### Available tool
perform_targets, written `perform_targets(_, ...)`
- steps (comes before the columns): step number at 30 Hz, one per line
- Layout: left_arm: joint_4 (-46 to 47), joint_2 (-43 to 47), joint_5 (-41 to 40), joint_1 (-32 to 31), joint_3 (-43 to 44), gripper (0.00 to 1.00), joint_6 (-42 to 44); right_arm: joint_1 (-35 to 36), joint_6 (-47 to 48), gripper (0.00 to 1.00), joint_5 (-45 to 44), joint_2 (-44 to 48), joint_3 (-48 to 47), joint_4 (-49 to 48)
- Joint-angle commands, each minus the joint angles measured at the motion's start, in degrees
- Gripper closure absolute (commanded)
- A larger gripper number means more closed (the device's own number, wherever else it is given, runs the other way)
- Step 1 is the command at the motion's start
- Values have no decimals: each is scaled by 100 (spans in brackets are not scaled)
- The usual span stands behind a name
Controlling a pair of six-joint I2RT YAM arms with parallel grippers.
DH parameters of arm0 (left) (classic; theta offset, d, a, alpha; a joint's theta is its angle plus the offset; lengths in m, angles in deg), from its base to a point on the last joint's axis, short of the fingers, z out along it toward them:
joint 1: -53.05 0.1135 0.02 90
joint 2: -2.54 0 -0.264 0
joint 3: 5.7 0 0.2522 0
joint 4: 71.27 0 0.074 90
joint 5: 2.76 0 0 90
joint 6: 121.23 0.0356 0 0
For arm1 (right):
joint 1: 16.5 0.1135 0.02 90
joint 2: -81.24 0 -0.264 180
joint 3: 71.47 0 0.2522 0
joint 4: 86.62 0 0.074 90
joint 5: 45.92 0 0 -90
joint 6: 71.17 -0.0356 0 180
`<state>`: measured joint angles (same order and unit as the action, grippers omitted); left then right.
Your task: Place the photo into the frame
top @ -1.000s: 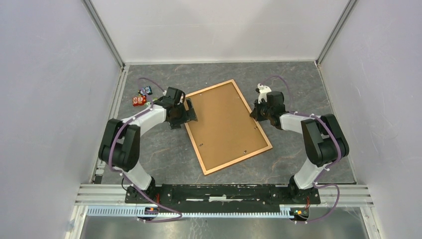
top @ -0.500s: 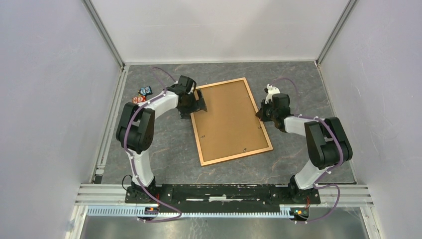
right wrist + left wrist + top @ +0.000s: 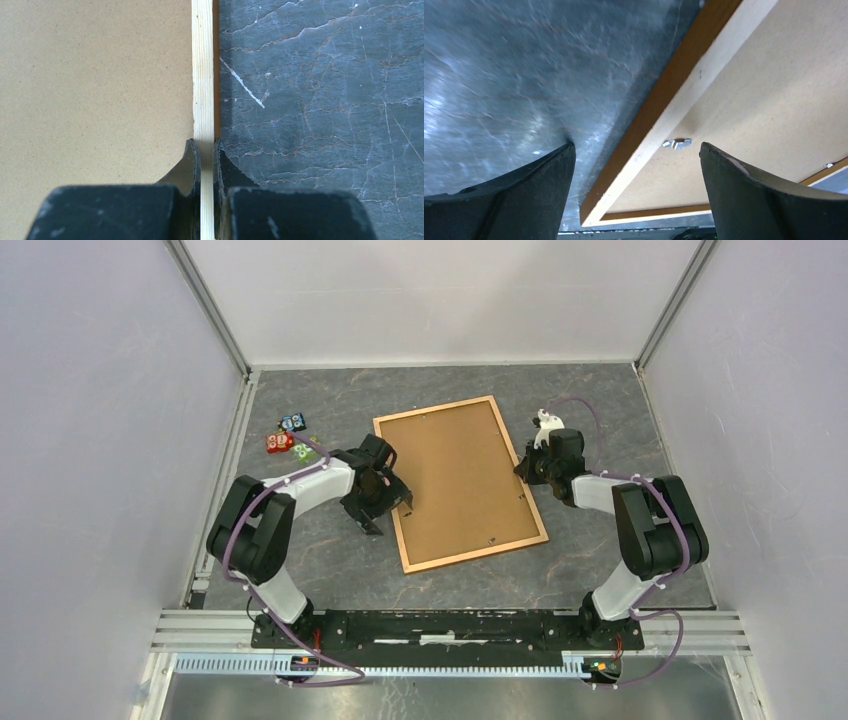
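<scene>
A few little colourful bits [image 3: 288, 437], red, blue and green, sat bunched together on the grey marbled bench [image 3: 620, 410] by its left edge.

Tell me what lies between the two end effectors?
The frame, brown back up, lies between the left end effector and right end effector, in the top view.

This is a robotics lab test cell. Plain pale panels [image 3: 440, 290] close off the bench [image 3: 300, 560] on its far, left and right sides, held by bare aluminium posts [image 3: 208, 305] at the far corners. Along the near edge runs an aluminium rail [image 3: 200, 625] with two black-and-white robot arms bolted to it, the left arm [image 3: 262, 530] and the right arm [image 3: 650, 525], with purple cables [image 3: 575, 399] strapped along them. A slotted cable duct [image 3: 440, 664] lies in front of the rail. The bench top is a dark marbled sheet.
</scene>
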<state>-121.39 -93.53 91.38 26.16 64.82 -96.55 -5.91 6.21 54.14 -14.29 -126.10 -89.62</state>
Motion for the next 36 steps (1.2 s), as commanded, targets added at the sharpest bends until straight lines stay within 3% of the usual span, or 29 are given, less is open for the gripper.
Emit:
perform_targets(1, -149, -190, 123, -197, 10, 1, -937, -14, -171, 100, 153, 171, 109, -175)
perform_targets(9, -599, -116, -363, -246, -67, 5, -1697, -17, -162, 100, 194, 197, 131, -212)
perform_targets(14, -763, -209, -340, -268, 32, 2, -1800, -21, -162, 100, 204, 197, 135, -234)
perform_targets(21, -974, -305, -399, -388, 29, 11, -1740, -14, -162, 100, 220, 208, 140, -241)
perform_targets(26, -890, -412, -397, -440, 117, 31, -1166, -15, -153, 100, 227, 185, 140, -250)
perform_targets(29, -893, -341, -579, -439, 116, 49, -870, -18, -154, 100, 223, 196, 140, -244)
perform_targets(36, -817, -201, -834, -439, 189, 74, 240, -20, -151, 100, 229, 190, 140, -244)
